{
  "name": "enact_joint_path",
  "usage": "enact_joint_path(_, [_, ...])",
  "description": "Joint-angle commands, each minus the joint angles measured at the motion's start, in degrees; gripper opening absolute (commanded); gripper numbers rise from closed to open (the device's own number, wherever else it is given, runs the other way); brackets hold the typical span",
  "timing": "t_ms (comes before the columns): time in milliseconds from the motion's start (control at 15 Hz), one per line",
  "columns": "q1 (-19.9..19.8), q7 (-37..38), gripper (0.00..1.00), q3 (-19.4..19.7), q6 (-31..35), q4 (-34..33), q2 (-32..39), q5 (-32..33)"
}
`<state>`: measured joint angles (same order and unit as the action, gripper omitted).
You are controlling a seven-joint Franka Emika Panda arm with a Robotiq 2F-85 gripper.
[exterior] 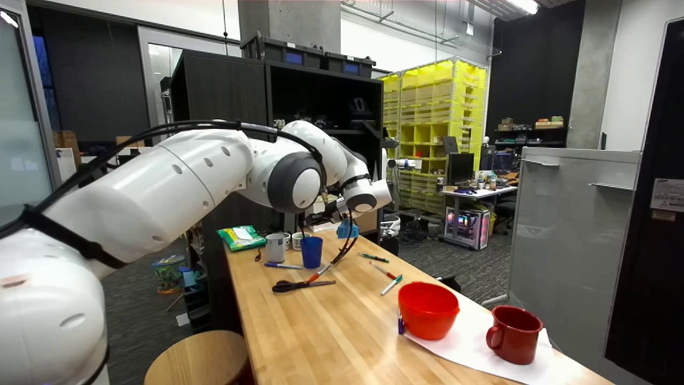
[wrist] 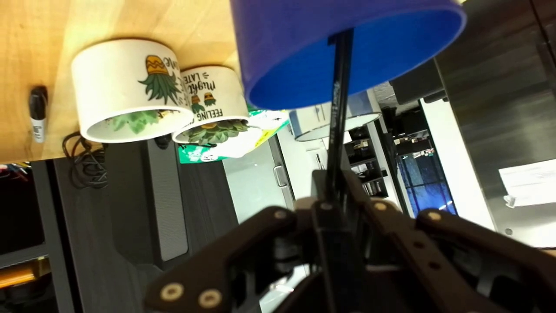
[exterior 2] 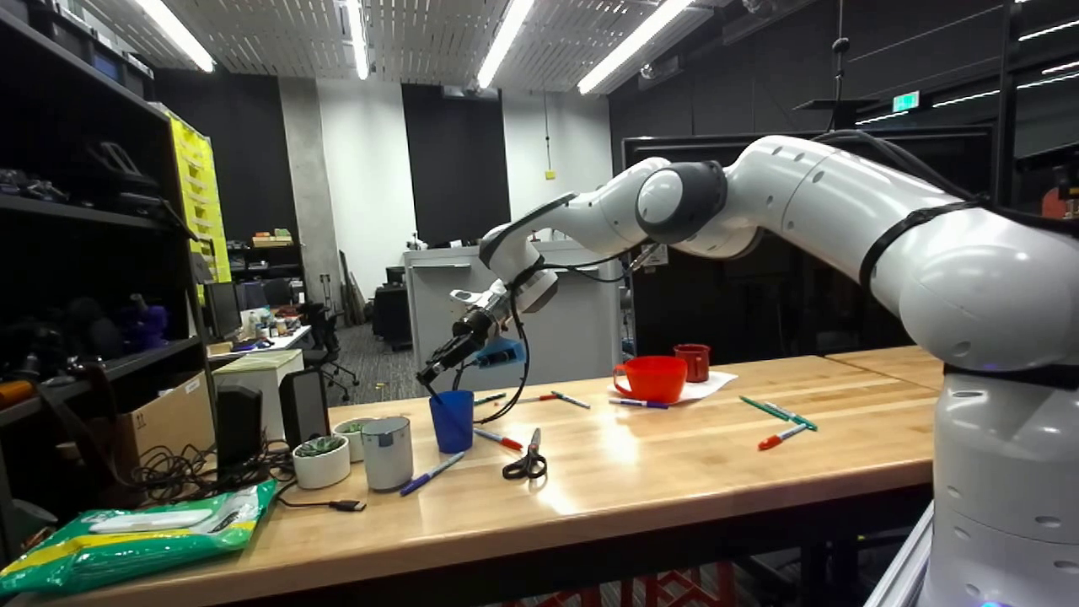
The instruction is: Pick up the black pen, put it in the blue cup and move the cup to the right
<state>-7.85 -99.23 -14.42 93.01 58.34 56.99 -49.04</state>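
Observation:
The blue cup (exterior: 311,254) stands upright on the table in both exterior views (exterior 2: 453,428). It fills the top of the wrist view (wrist: 278,48), which looks upside down. My gripper (exterior 2: 427,376) is just above the cup's rim, tilted. In the wrist view the gripper (wrist: 332,184) is shut on the black pen (wrist: 339,98). The pen runs from the fingertips into the cup's opening. Its lower end is hidden behind the near rim. A dark slanted line shows through the cup wall in an exterior view.
A grey mug (exterior 2: 388,453) and white plant pots (exterior 2: 321,462) stand close beside the cup. A blue marker (exterior 2: 432,474), a red marker (exterior 2: 498,438) and scissors (exterior 2: 527,459) lie near it. A red bowl (exterior: 428,313) and a dark red mug (exterior: 515,336) stand farther along the table.

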Motion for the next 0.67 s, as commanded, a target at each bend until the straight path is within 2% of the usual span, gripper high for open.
enact_joint_path(0, [0.48,1.27,0.37,0.38,-1.67,-2.96,1.48,-0.21])
enact_joint_path(600, [1.26,1.0,0.98,0.62,-1.41,-3.37,0.79,0.47])
